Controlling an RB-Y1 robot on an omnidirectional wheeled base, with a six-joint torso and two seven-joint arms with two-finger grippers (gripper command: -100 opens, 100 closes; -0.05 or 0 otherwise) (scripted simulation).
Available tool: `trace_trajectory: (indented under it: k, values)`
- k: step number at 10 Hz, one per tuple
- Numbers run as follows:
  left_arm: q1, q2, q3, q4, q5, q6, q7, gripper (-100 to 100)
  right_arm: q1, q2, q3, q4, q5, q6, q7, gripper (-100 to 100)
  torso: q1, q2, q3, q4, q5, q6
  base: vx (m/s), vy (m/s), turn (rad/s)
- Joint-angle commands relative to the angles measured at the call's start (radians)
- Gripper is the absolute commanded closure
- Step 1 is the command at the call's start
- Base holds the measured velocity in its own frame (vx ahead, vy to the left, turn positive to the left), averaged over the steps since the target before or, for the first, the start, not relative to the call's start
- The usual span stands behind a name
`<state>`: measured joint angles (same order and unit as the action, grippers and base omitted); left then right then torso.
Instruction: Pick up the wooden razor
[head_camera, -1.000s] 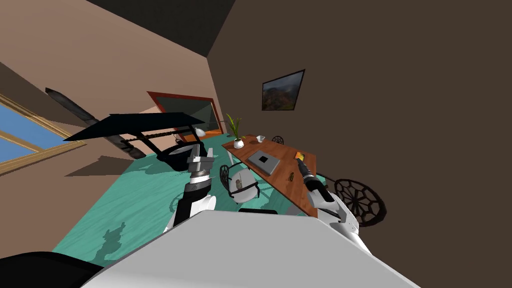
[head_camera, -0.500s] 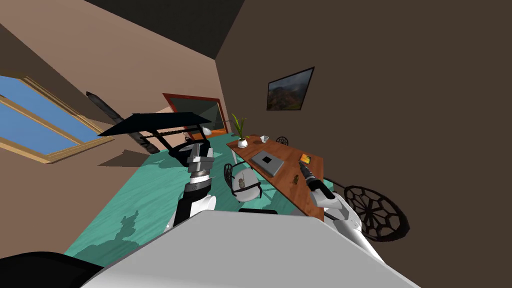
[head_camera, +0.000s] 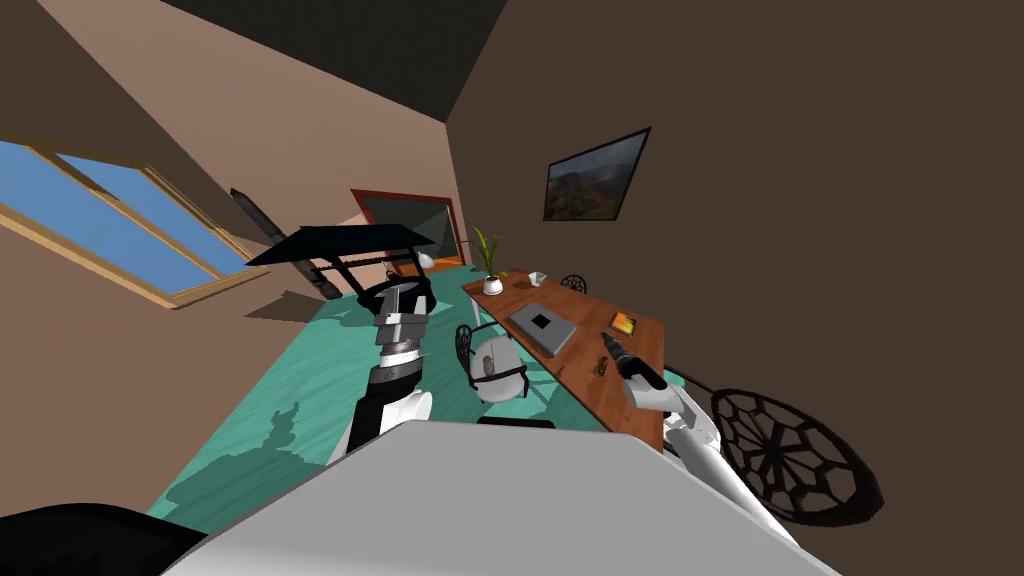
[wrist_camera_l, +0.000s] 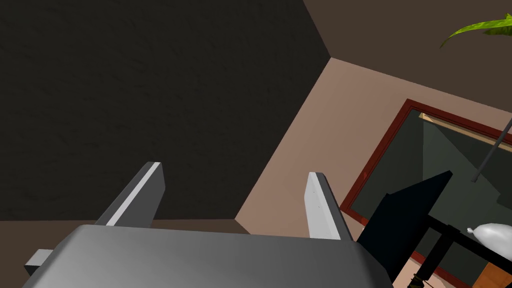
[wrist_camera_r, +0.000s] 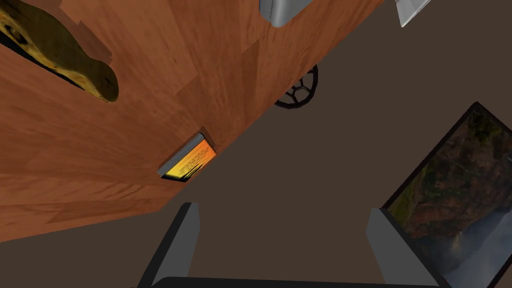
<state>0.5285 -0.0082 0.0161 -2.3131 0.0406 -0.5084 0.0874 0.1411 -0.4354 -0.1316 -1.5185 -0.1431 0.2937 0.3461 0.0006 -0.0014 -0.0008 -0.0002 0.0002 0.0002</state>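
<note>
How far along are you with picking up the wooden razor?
Done: right arm is over the desk. In hand: lining up; its jaws stand open, and the razor lies untouched on the wood off to one side. Remaining: centre on it, close, lift.

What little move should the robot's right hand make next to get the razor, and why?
Probably swing the right gripper sideways toward the wooden razor. Its open fingers point past the desk's edge, beside the orange book, while the razor lies off to one side on the desk, untouched.
</note>
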Motion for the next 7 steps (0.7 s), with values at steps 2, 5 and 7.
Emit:
trace_trajectory:
  k: [2, 5, 7]
  values:
    - [0.0, 0.0, 0.0, 0.0, 0.0, 0.0, 0.0, 0, -0.019, -0.045, -0.013, 0.067, -0.033, 0.085, 0.048, -100, 0.0, 0.0, 0.0, 0.0, 0.0, 0.001, 0.016, 0.009, 0.154]
    - [0.0, 0.0, 0.0, 0.0, 0.0, 0.0, 0.0, 0, -0.041, -0.069, -0.021, 0.149, -0.051, 0.184, 0.079, -100, 0.0, 0.0, 0.0, 0.0, 0.0, 0.0, 0.017, 0.005, 0.159]
    - [0.0, 0.0, 0.0, 0.0, 0.0, 0.0, 0.0, 0, -0.062, -0.093, -0.029, 0.21, -0.068, 0.25, 0.11, -100, 0.0, 0.0, 0.0, 0.0, 0.0, 0.0, 0.02, 0.005, 0.17]
